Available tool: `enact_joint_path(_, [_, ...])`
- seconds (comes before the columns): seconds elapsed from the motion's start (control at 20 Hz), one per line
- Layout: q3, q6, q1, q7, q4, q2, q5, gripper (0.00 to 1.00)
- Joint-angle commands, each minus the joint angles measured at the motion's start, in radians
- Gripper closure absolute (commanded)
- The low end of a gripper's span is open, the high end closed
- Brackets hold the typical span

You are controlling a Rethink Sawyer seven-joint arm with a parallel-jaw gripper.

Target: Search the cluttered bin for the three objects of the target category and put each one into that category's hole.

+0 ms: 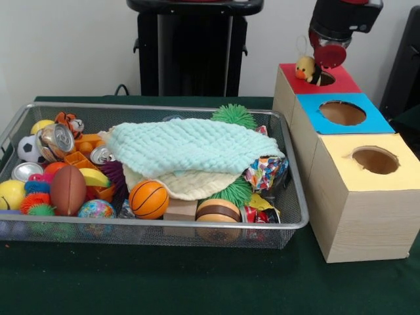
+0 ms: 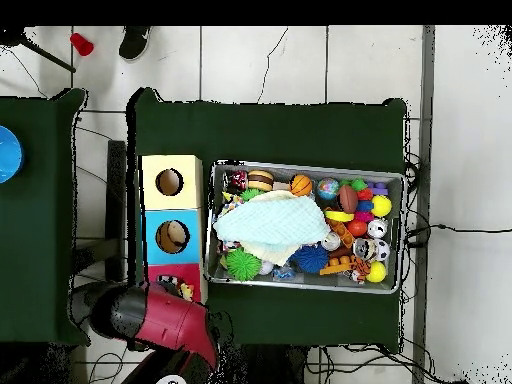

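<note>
So the wire bin point(image 1: 292, 220) is the big thing here, packed full, and everything else sits around it. Draped over its middle is a pale green knit cloth point(image 1: 190, 146) with a cream one point(image 1: 193, 184) under it, hiding whatever lies beneath, so I'd guess more targets are buried there. Left of the cloth it's balls: a brown football point(image 1: 67, 190), a basketball point(image 1: 148, 199), a soccer ball point(image 1: 29, 149), plus a crushed can point(image 1: 56, 140). Spiky green balls point(image 1: 234, 115) poke out behind and below the cloth.

To the right of the bin stand three wooden boxes with holes: yellow top point(image 1: 341, 154) nearest, blue point(image 1: 367, 121), then red point(image 1: 341, 83) at the back.

The task's thing right now looks like the little yellow duck toy point(image 1: 306, 68), at the rim of the red hole, just under the gripper point(image 1: 326, 56). Can't tell whether the fingers are clamped on it or apart. It looks light and squashy, probably slippery, so I'd pinch the round body, not the head
</note>
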Motion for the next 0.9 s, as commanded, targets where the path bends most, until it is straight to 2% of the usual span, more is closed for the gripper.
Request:
enact_joint_path(0.05, [-0.033, -0.023, -0.019, 0.078, -0.024, 0.082, -0.070, 1.00])
enact_joint_path(0.35, [-0.003, -0.032, -0.042, 0.061, -0.010, 0.057, -0.064, 1.00])
enact_joint_path(0.45, [0.057, -0.055, -0.085, 0.026, 0.033, 0.007, -0.040, 1.00])
enact_joint_path(0.6, [0.121, -0.031, -0.139, -0.030, 0.097, -0.106, -0.012, 1.00])
enact_joint_path(0.7, [0.120, 0.002, -0.144, -0.034, 0.103, -0.151, -0.023, 1.00])
enact_joint_path(0.9, [0.124, 0.026, -0.150, -0.013, 0.101, -0.177, -0.039, 1.00])
